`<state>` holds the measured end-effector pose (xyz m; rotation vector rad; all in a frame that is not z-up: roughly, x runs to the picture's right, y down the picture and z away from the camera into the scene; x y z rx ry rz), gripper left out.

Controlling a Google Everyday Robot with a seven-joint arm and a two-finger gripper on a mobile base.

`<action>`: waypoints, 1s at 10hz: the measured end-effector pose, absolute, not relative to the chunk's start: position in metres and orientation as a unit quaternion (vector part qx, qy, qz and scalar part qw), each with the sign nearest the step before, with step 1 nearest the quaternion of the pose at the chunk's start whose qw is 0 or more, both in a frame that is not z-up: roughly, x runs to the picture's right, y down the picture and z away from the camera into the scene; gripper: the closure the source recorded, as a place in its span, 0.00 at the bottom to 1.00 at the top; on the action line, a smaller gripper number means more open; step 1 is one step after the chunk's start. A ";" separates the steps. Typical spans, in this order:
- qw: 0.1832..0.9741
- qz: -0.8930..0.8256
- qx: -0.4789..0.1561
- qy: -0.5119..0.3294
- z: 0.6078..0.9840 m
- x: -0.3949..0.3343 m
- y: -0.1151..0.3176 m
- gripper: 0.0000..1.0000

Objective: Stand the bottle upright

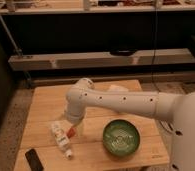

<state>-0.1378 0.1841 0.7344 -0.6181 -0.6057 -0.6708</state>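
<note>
The bottle point(60, 137) is small and whitish with a pale, red-marked label. It lies on its side at the front left of the wooden table point(48, 102), its narrow white cap point(69, 154) pointing toward the front edge. My gripper point(72, 127) is at the end of the white arm point(116, 102), low over the table just right of the bottle's upper end. The arm's wrist covers most of the gripper. An orange carrot-shaped object point(71, 133) shows right under the gripper, touching or nearly touching the bottle.
A green bowl point(121, 138) stands on the table to the right of the bottle. A flat black rectangular device point(33, 159) lies at the front left corner. Dark shelving point(106, 59) runs behind the table.
</note>
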 end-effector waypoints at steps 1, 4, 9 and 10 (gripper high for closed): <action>0.848 -0.333 -0.295 -0.288 0.737 -0.142 0.187 0.20; 0.837 -0.360 -0.295 -0.288 0.750 -0.161 0.185 0.20; 0.757 -0.497 -0.240 -0.350 0.721 -0.172 0.194 0.20; 0.730 -0.528 -0.226 -0.371 0.715 -0.173 0.197 0.20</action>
